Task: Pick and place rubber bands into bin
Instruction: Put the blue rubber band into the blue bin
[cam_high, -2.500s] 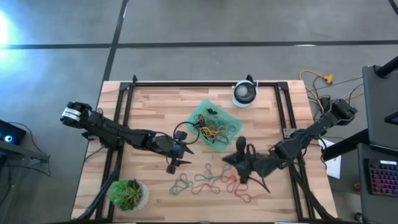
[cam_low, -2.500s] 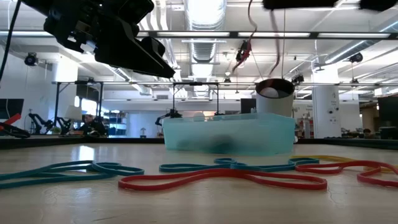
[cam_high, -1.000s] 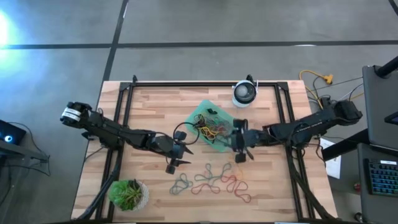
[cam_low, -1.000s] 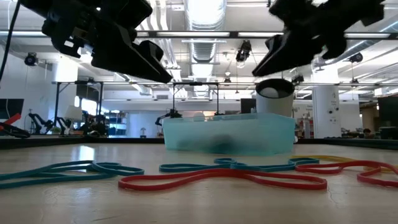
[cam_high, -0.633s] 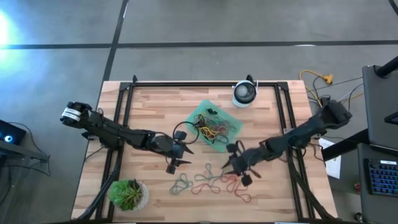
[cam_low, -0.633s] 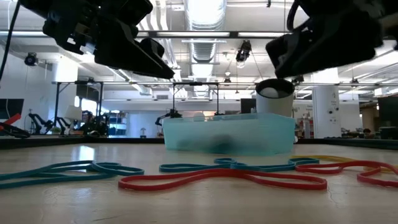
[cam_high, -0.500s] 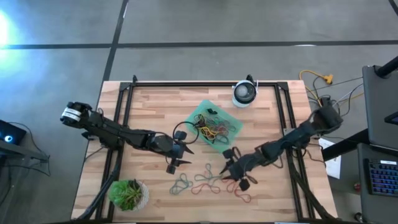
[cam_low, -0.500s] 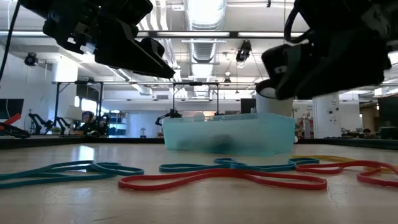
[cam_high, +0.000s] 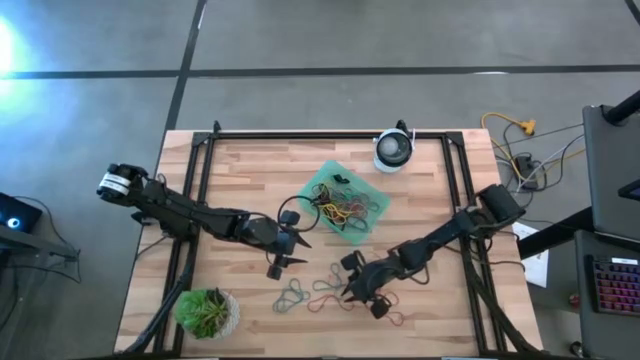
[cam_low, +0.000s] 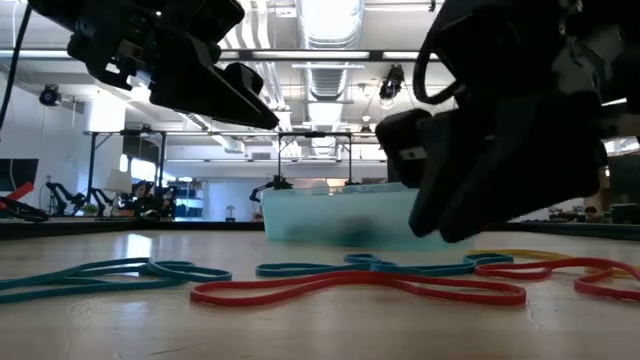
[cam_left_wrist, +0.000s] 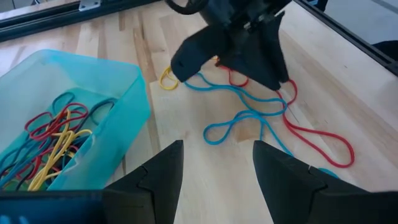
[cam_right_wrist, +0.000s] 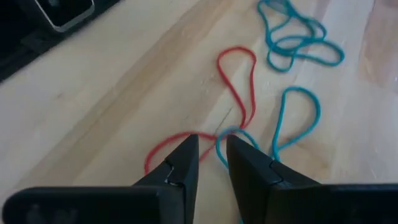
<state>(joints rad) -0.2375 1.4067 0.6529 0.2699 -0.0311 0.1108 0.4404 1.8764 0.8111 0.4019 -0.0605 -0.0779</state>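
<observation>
The bin (cam_high: 345, 205), a mint-green tray, holds several red, yellow and blue rubber bands (cam_left_wrist: 56, 124). More rubber bands lie flat on the wood near it: blue (cam_right_wrist: 292, 118), red (cam_right_wrist: 239, 81) and a small yellow one (cam_left_wrist: 168, 78). My right gripper (cam_right_wrist: 210, 146) is low over the table, slanting down, open by a narrow gap. Its fingers stand on either side of the spot where a red and a blue band cross (cam_high: 350, 288). My left gripper (cam_left_wrist: 211, 180) hovers partly open near the bin's left side (cam_high: 295, 252), holding nothing. My right gripper comes slanting down at the crossing of the red band (cam_right_wrist: 186, 134) and the blue band (cam_right_wrist: 233, 132). Its fingertips (cam_right_wrist: 186, 149) hide the spot, so I cannot tell whether they touch the bands or the wood. The bands lie flat.
A round white-and-black device (cam_high: 393, 150) stands at the far edge behind the bin. A green potted plant (cam_high: 207, 312) sits at the near left corner. Black frame rails (cam_high: 205, 180) run along the table's left, far and right sides.
My right gripper has swung from beside the bin's right edge toward the table's near edge and to the left. It has come down low over the loose bands and tipped further downward. The bands on the table have not moved.
</observation>
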